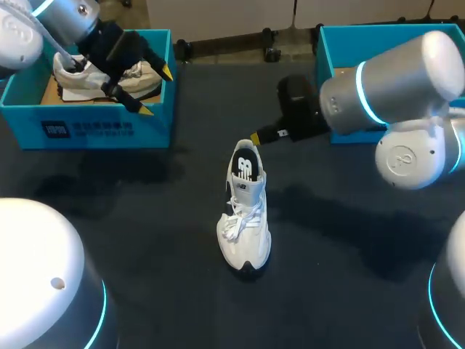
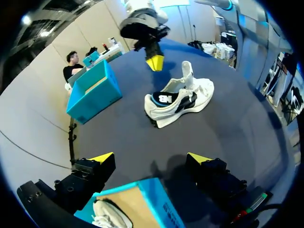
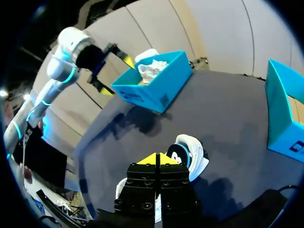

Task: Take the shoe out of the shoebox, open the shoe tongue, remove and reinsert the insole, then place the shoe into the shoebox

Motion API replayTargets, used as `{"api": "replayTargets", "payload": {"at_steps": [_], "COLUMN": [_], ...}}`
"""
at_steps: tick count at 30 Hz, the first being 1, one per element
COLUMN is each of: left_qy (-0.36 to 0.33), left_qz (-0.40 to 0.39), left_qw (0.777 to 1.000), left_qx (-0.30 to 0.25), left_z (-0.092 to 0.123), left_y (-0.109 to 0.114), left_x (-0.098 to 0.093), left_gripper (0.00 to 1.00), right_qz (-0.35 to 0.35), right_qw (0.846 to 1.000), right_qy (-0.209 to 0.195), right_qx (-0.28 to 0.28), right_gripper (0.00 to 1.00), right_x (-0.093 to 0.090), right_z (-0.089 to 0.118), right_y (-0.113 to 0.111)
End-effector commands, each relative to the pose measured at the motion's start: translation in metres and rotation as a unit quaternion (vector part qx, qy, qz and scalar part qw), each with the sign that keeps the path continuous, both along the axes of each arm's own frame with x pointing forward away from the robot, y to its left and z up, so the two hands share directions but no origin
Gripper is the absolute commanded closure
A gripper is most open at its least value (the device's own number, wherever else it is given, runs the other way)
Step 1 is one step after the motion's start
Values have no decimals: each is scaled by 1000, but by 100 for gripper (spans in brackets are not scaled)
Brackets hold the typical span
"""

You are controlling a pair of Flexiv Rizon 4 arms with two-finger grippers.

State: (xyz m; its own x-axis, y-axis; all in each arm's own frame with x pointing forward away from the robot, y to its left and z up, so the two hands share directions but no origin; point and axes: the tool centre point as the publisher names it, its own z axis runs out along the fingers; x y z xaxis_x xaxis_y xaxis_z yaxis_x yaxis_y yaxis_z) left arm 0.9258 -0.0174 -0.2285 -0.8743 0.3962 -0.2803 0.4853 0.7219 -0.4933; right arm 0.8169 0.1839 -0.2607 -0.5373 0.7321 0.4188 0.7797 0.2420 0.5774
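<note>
Showing white shoe [image 1: 245, 211] upright on the table [image 1: 349, 240], right gripper [image 1: 256, 137] with tips pressed together apparently just behind its heel, left gripper [image 1: 156, 91] spread wide over the shoebox [image 1: 87, 127]; risk of toppling it by a closed-fingered nudge.

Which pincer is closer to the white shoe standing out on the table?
The right. The right pincer sits shut just behind the heel of the shoe; the left pincer hangs open over the blue shoebox, farther off.
</note>
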Motion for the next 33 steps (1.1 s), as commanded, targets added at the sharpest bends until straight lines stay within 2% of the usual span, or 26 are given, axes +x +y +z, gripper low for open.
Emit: {"api": "replayTargets", "payload": {"at_steps": [1, 15, 24, 33], "left_qy": [-6, -13, -13, -13], "left_qz": [5, 17, 17, 17], "left_qw": [1000, 1000, 1000, 1000], "left_qx": [4, 5, 5, 5], "left_z": [13, 17, 17, 17], "left_y": [6, 7, 7, 7], "left_x": [-11, -13, -13, -13], "left_gripper": [0, 0, 0, 0], "right_qz": [-75, -149, -200, -200], "right_qw": [991, 976, 960, 960], "right_qy": [-21, -12, 33, 33], "right_qx": [-108, -157, -195, -195], "right_gripper": [100, 100, 100, 100], "right_x": [-2, -12, -19, -19], "right_z": [3, -5, -17, -17], "right_y": [12, 23, 32, 32]}}
